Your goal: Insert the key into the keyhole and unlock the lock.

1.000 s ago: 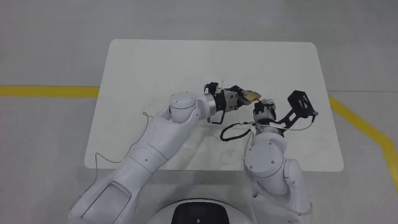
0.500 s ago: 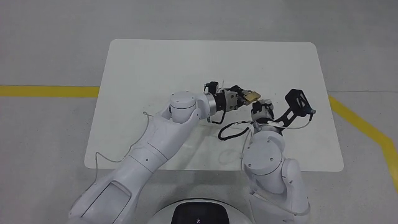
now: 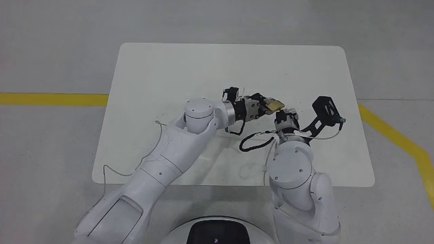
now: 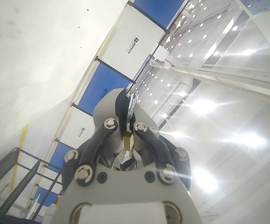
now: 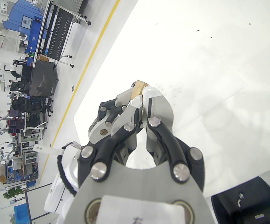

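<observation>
Left gripper [image 4: 128,104] pinching brass lock [image 4: 128,142] at frame centre above worktop [image 3: 169,74], right gripper [image 5: 141,96] pressed together beside it — whatever it pinches hidden

The small brass-coloured metal padlock [image 5: 139,87] shows a dull, brushed finish; the silver metal loop [image 4: 132,103] beside it is polished and reflective. The left gripper [image 4: 128,115] has smooth, satin light-grey plastic fingers [image 4: 104,110], matt black links [image 4: 97,141] and bright, shiny metal pivot pins [image 4: 110,123]. The white rectangular table top [image 3: 169,74] is smooth and matt, marked by a few dark specks.
</observation>
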Action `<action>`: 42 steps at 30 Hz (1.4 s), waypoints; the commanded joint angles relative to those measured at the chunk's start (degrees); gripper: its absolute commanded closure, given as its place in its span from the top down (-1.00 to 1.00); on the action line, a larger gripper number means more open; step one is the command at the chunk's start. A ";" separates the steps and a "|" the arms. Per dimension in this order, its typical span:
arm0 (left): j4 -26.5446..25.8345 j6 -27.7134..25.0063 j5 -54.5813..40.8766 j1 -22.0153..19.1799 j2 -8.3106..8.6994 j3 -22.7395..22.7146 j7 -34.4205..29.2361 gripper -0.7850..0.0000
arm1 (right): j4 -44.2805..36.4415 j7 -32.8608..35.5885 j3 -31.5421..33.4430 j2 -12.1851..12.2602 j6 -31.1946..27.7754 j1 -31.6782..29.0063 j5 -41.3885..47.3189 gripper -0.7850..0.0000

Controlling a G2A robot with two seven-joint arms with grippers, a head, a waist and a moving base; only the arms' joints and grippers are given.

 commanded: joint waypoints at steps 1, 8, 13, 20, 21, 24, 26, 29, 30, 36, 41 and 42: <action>-0.09 -0.02 0.25 0.04 0.03 -0.01 -0.24 -1.00 | 0.04 0.46 0.14 -0.18 0.00 0.11 -0.25 -1.00; -0.21 0.28 0.52 0.15 0.09 -0.19 -0.68 -1.00 | 0.15 1.54 0.49 -0.89 0.00 0.28 -1.21 -1.00; -0.21 0.27 0.27 0.32 0.02 -0.16 -1.12 -1.00 | 0.22 3.34 0.92 -1.28 0.00 0.29 -1.13 -1.00; 0.88 -0.37 -0.23 0.36 0.27 -1.01 -3.70 -1.00 | -0.59 7.72 2.35 -1.40 0.00 0.51 -1.15 -1.00; 0.92 -0.55 -0.04 0.36 0.37 -1.23 -3.97 -1.00 | -0.93 8.36 2.66 -1.39 0.00 0.45 -1.11 -1.00; 0.81 -1.39 1.04 0.58 0.82 -2.15 -4.60 -1.00 | -2.81 11.42 4.34 -1.18 -0.47 0.20 -0.40 -1.00; 0.49 -1.86 2.73 0.81 1.29 -2.90 -4.54 -1.00 | -4.39 14.40 6.32 -0.91 -1.85 0.00 0.44 -1.00; 0.02 -2.07 3.56 1.12 1.63 -3.49 -4.82 -1.00 | -6.06 20.46 9.56 -0.27 -7.56 -0.24 2.65 -1.00; 0.02 -2.07 3.56 1.12 1.63 -3.49 -4.82 -1.00 | -6.06 22.50 10.97 0.00 -9.81 -0.21 3.01 -1.00; 0.02 -2.07 3.56 1.12 1.63 -3.49 -4.82 -1.00 | -6.06 22.95 11.48 0.08 -10.30 -0.15 3.02 -1.00; 0.02 -2.07 3.56 1.12 1.63 -3.49 -4.82 -1.00 | -5.85 22.38 11.52 0.05 -10.71 -0.32 4.44 -1.00; 0.02 -2.07 3.56 1.12 1.63 -3.49 -4.82 -1.00 | -4.91 22.56 11.84 0.04 -10.69 -0.35 6.13 -1.00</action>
